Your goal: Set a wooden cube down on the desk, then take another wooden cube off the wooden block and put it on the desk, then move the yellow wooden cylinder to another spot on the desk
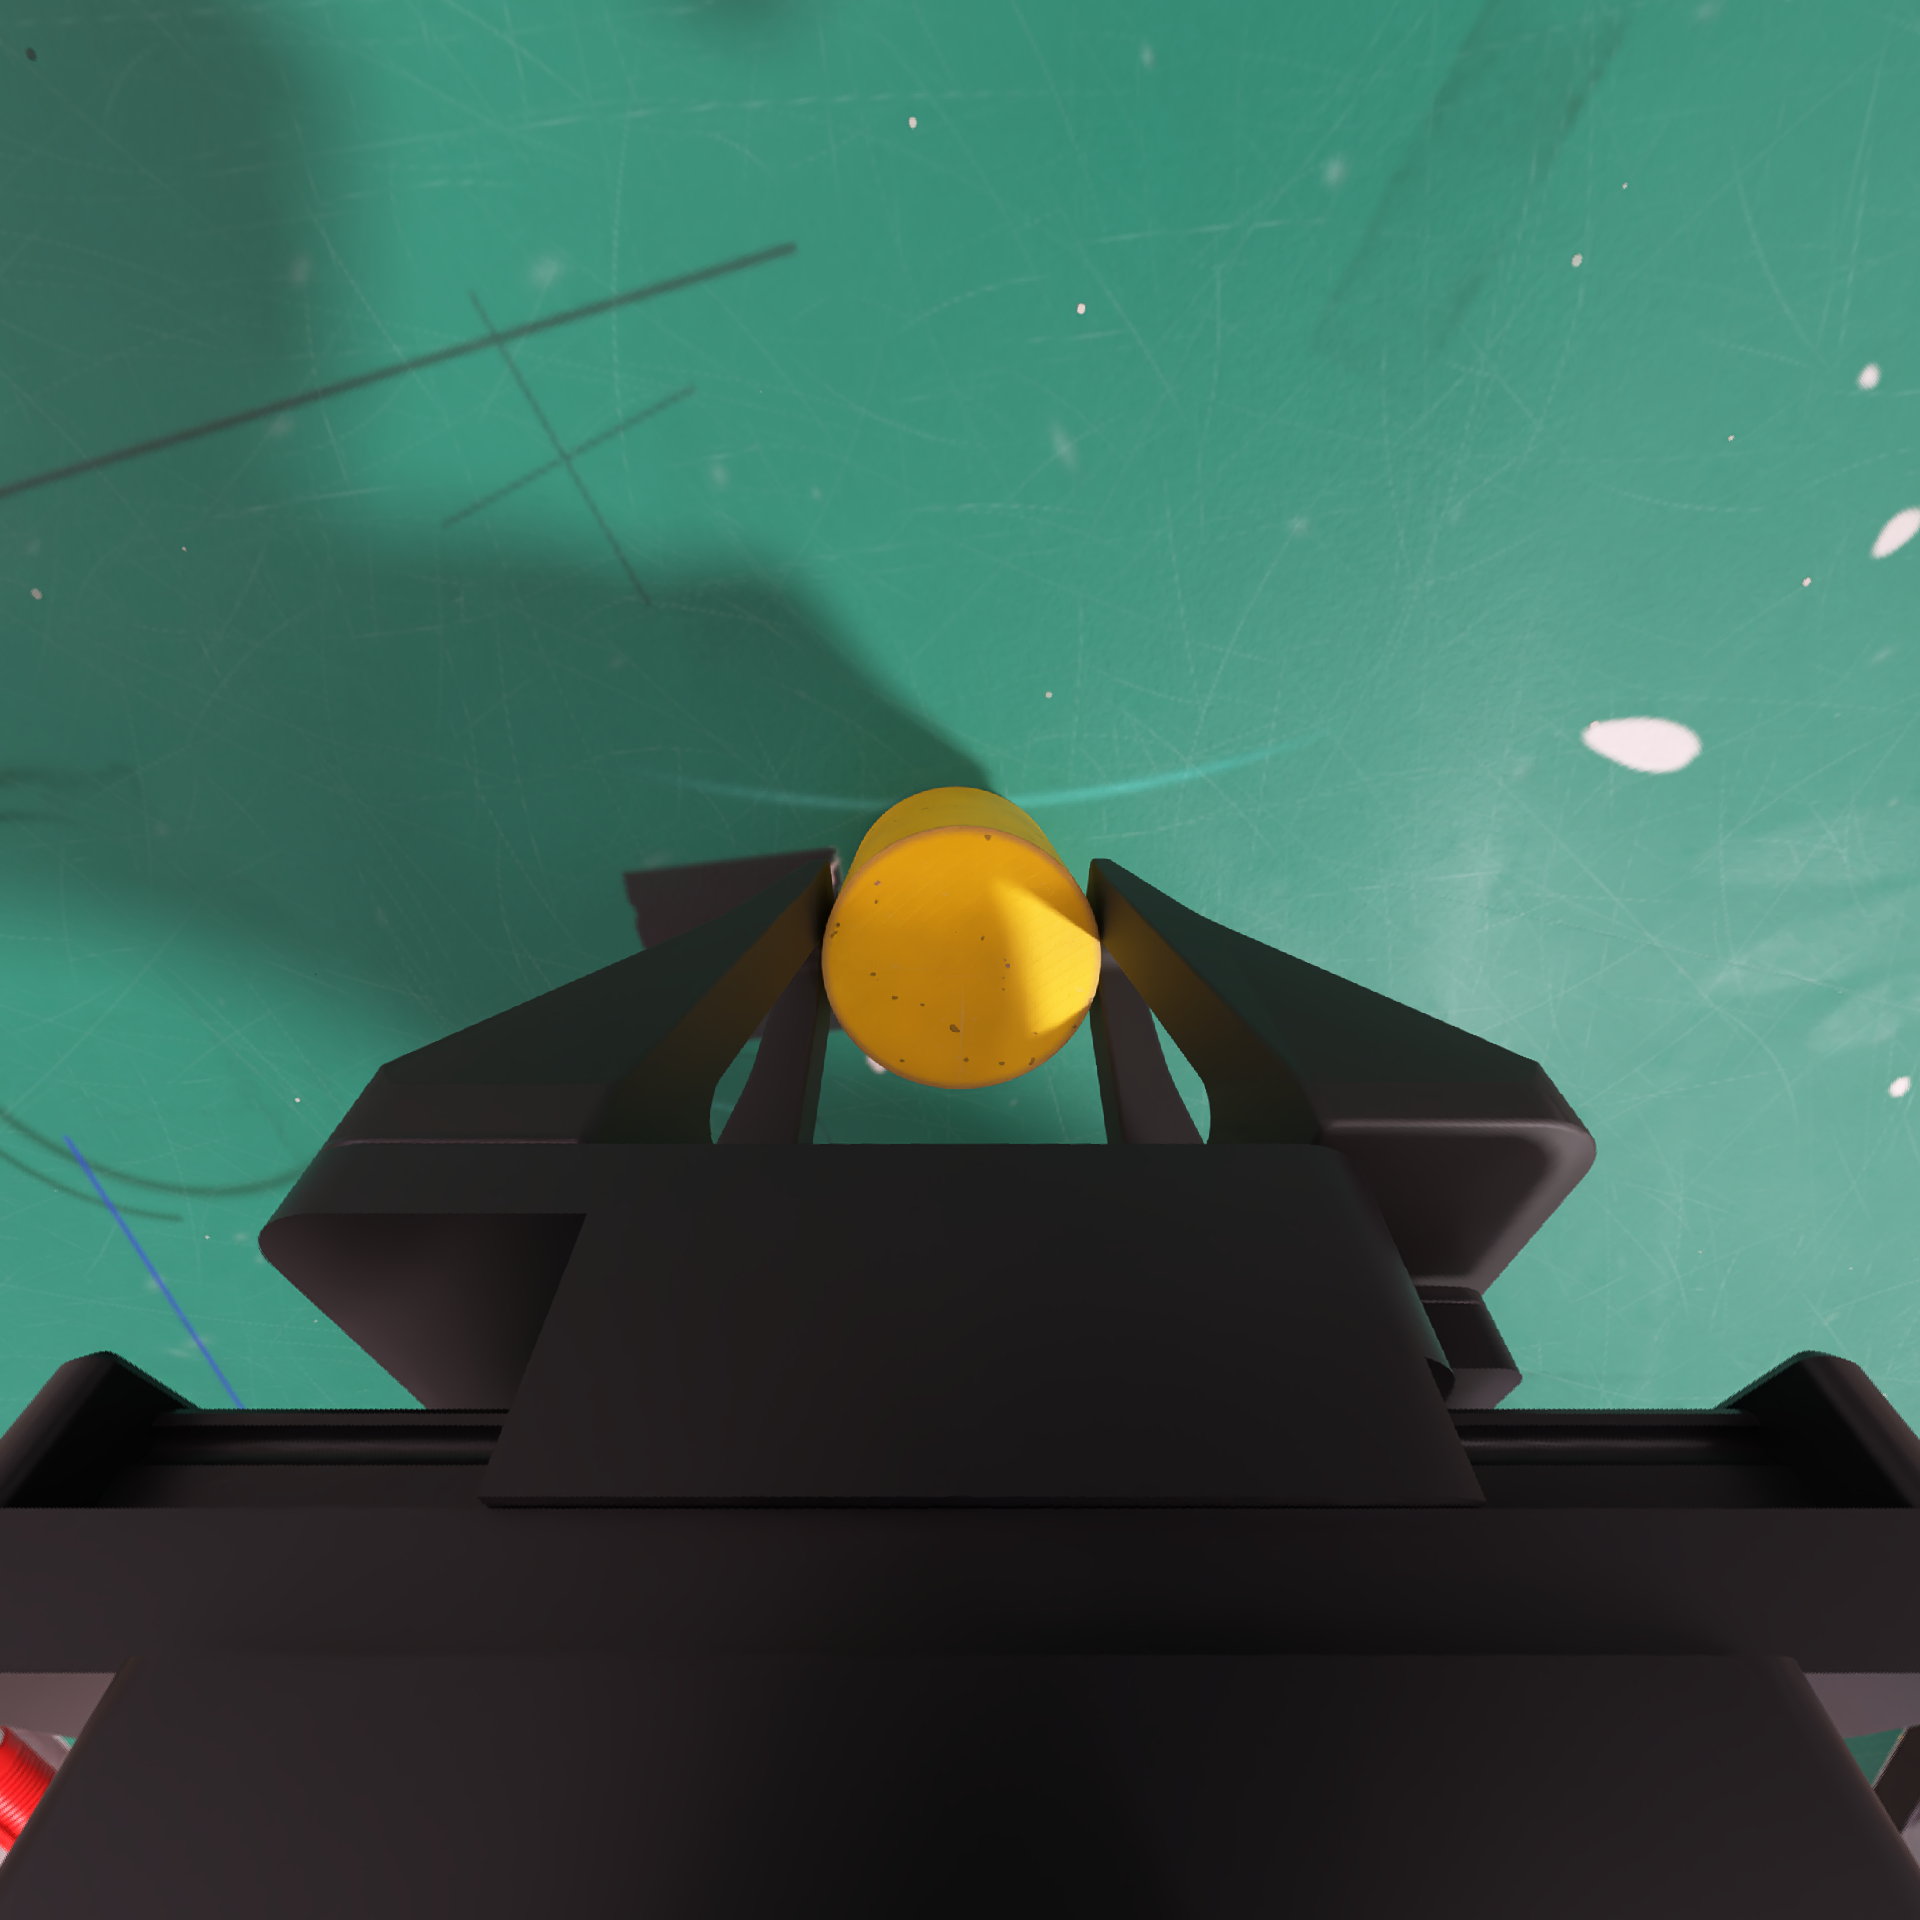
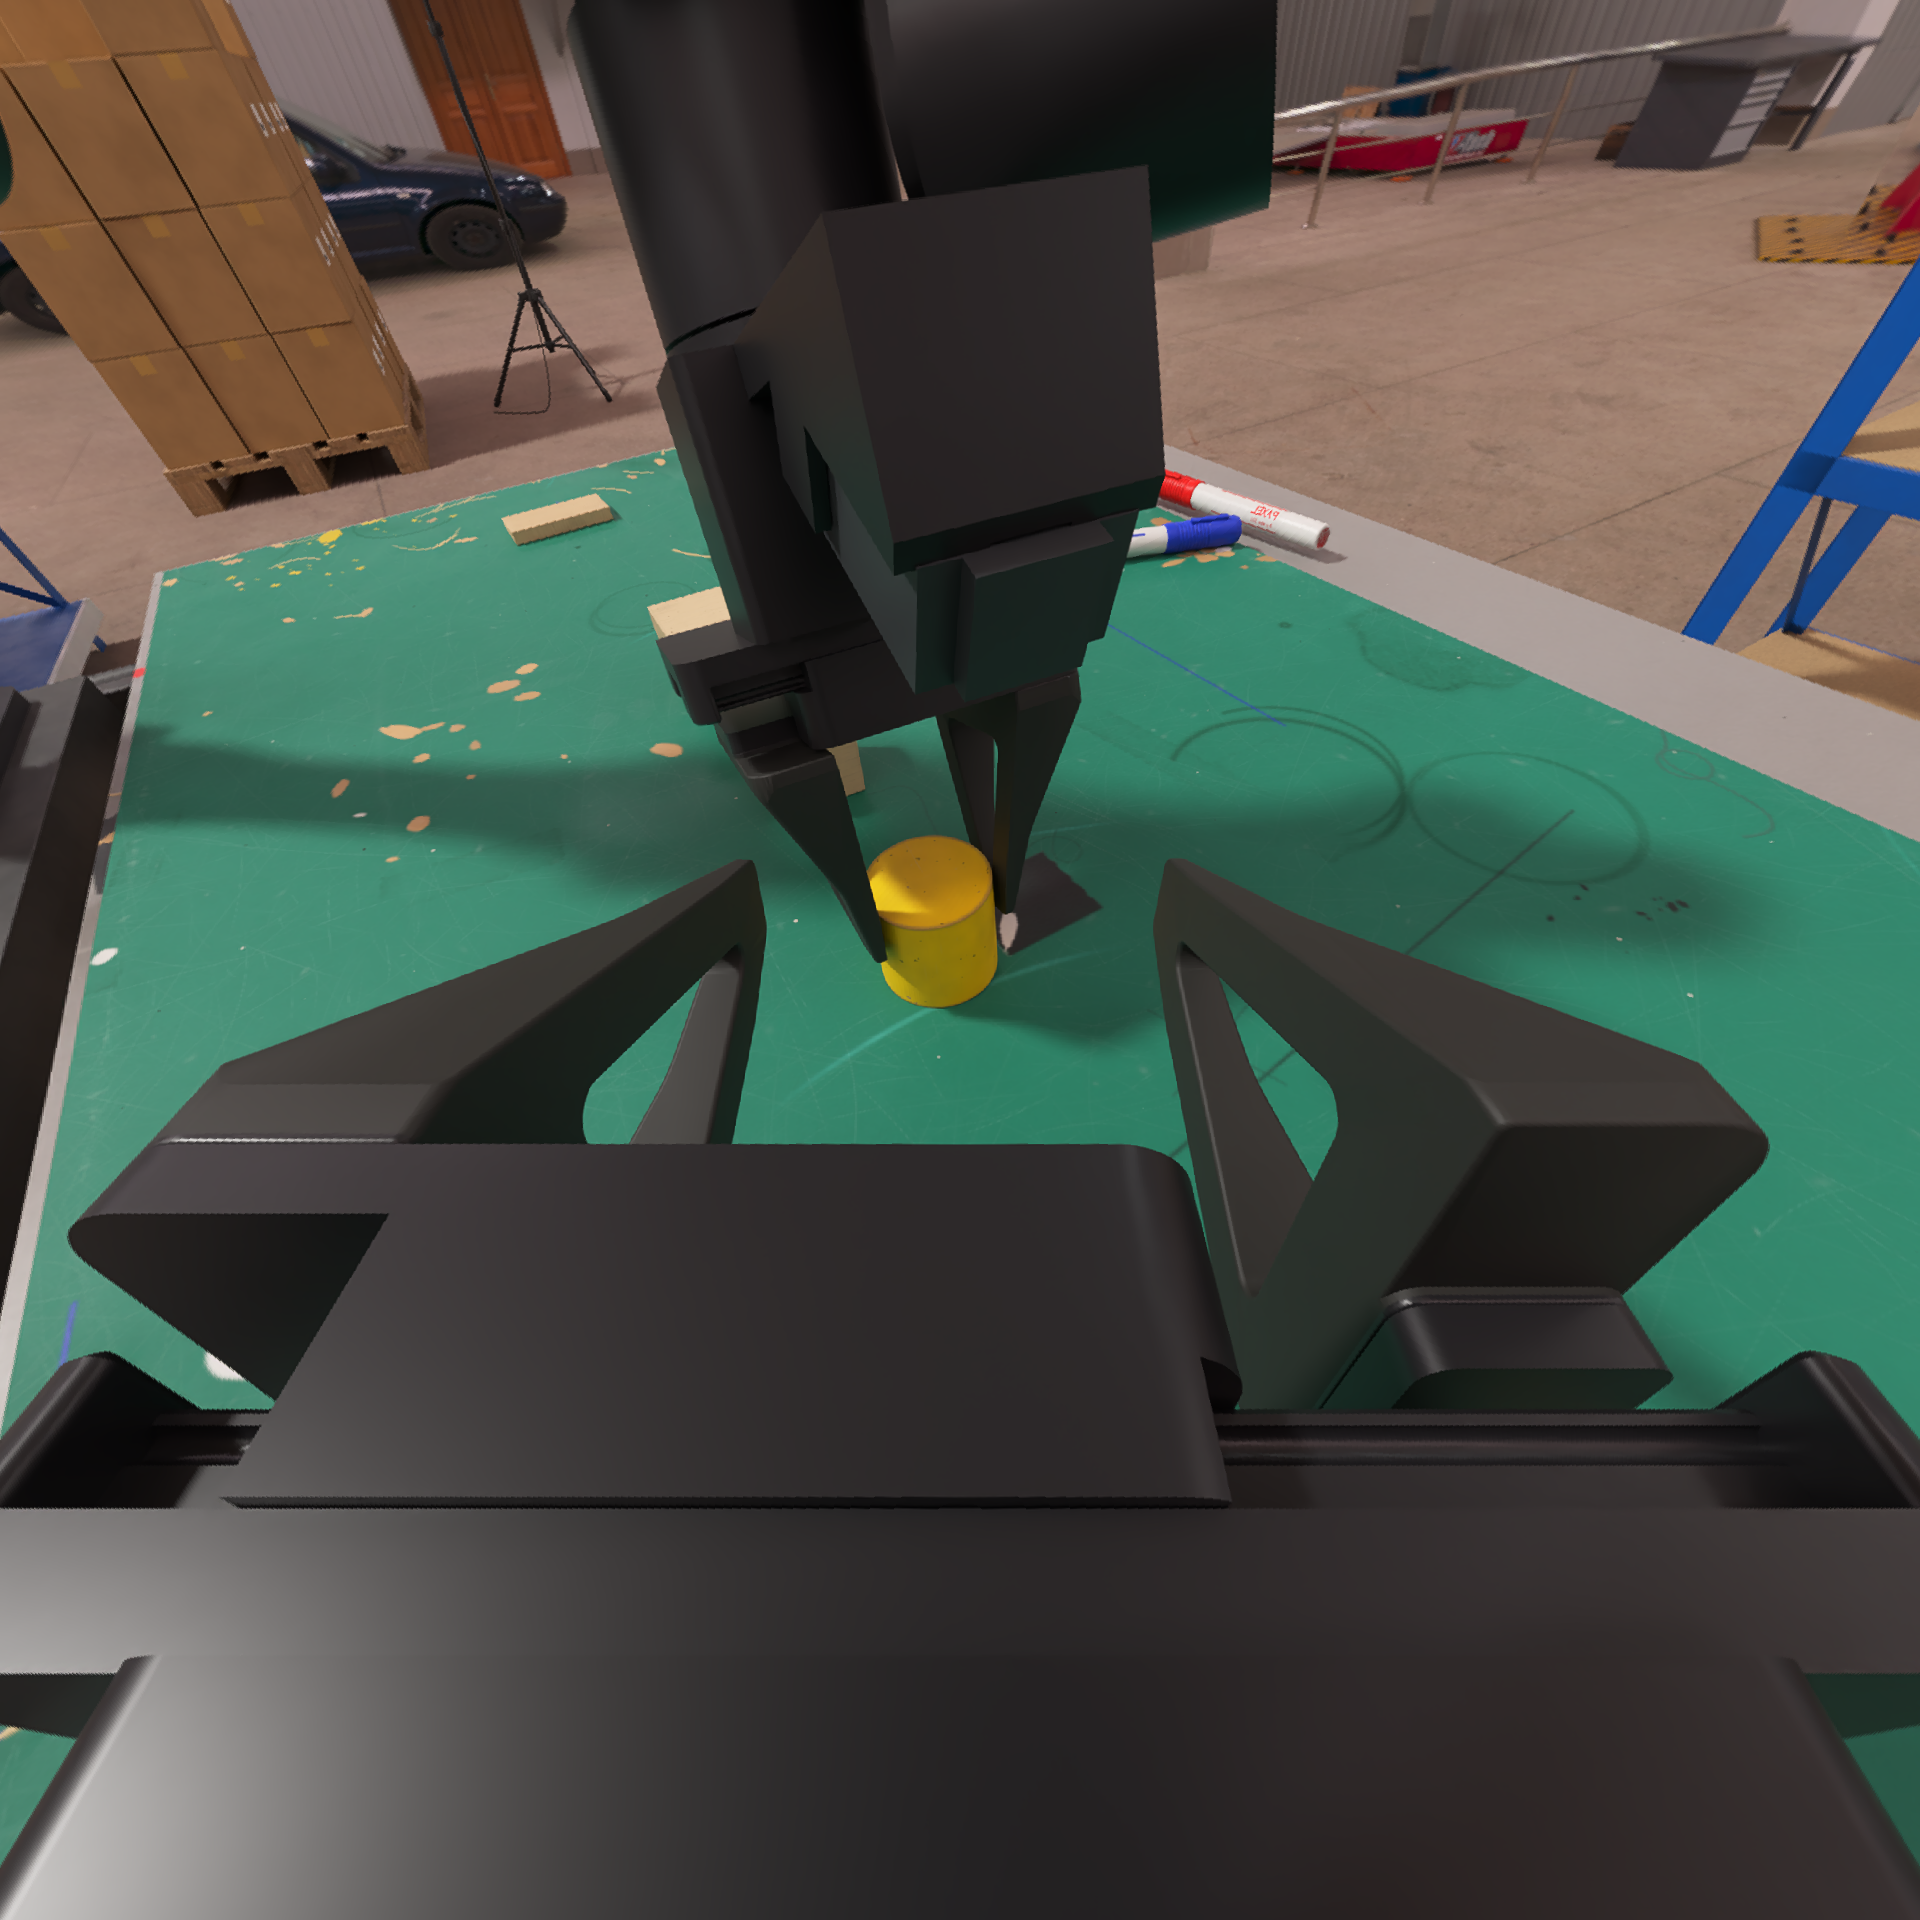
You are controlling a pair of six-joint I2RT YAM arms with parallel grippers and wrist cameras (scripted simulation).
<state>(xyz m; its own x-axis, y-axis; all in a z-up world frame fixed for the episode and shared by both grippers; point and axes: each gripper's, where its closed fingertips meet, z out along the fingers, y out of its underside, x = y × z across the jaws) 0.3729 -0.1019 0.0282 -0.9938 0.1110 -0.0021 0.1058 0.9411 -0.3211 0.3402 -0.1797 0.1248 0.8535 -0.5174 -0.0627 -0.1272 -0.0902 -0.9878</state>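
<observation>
The yellow wooden cylinder (image 1: 961,951) stands upright between the fingers of my left gripper (image 1: 961,883), which is shut on it from both sides. In the right wrist view the cylinder (image 2: 935,920) is at or just above the green desk mat (image 2: 416,935), held by the left gripper (image 2: 940,940) coming straight down from above. My right gripper (image 2: 961,868) is open and empty, low over the mat, a short way in front of the cylinder. A pale wooden cube (image 2: 688,613) shows partly behind the left arm. A flat wooden block (image 2: 558,516) lies near the far edge.
Another pale wooden piece (image 2: 852,771) peeks out under the left gripper body. A red marker (image 2: 1242,506) and a blue marker (image 2: 1184,537) lie at the far right of the mat. The desk's grey edge (image 2: 1558,613) runs along the right.
</observation>
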